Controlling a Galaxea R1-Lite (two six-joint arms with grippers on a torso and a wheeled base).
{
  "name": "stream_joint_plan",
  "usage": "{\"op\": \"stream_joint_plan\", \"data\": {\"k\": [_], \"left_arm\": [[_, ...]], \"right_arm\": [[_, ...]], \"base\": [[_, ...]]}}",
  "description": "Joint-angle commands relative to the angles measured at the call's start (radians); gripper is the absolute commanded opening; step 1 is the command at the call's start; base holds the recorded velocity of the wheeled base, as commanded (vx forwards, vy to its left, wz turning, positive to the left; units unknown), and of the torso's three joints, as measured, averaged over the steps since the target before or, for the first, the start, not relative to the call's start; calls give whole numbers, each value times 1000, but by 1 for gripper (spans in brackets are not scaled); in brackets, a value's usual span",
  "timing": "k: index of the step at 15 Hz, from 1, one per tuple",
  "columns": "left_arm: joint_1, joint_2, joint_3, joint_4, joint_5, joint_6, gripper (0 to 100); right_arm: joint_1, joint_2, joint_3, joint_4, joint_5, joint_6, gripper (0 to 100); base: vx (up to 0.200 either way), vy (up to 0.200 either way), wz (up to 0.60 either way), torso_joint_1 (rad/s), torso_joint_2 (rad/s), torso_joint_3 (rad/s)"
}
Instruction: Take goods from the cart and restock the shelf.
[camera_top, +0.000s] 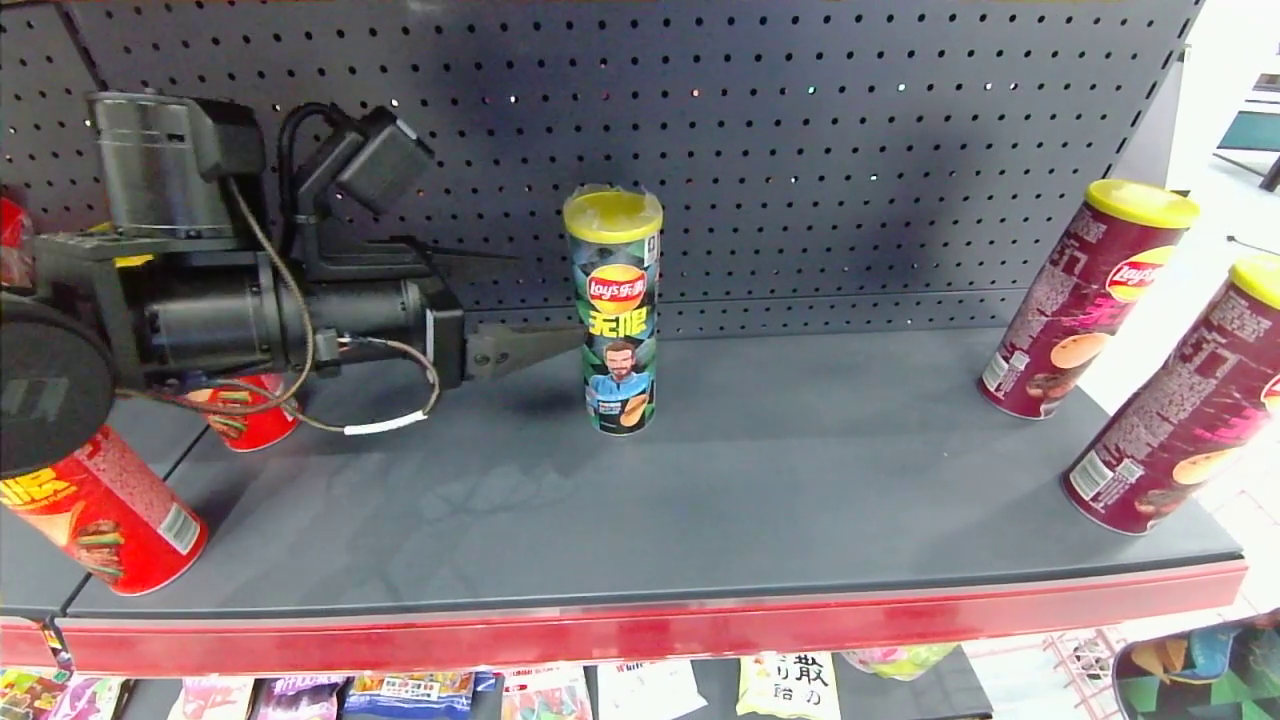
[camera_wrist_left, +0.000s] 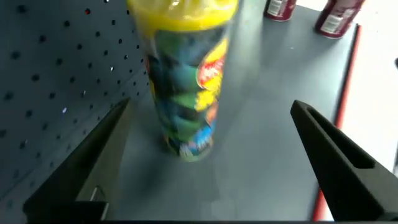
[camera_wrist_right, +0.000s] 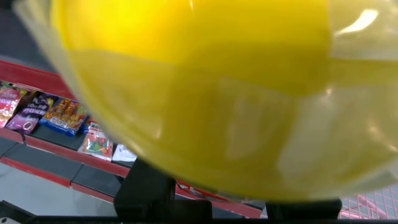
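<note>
A green crisp can (camera_top: 615, 320) with a yellow lid stands upright mid-shelf, close to the pegboard back. The left gripper (camera_wrist_left: 211, 107) is beside it, jaws spread wide and not touching it. Two maroon cans (camera_top: 1085, 300) stand at the shelf's (camera_top: 800, 480) right end, red cans (camera_top: 100, 510) at its left. A yellow lid (camera_wrist_right: 205, 81) sits right in front of the right gripper (camera_wrist_right: 224, 208); I cannot tell its grip.

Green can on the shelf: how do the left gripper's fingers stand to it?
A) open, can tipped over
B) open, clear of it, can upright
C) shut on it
B: in the left wrist view the left gripper has its fingers spread wide, with gaps on either side of the upright green can.
</note>
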Motion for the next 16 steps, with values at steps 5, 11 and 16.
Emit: {"op": "stream_joint_plan", "data": {"k": [5,11,16], "left_arm": [[-38,156,-116,-5,47,2,100],[-61,251,-235,-2,56,2,100],[-75,311,-295,0,59,-1,100]], "right_arm": [[0,-4,1,3,-1,0,0],[0,-1,1,3,-1,0,0],[0,-1,1,3,-2,0,0]], "base": [[0,0,0,0,0,0],[0,0,0,0,0,0],[0,0,0,0,0,0]]}}
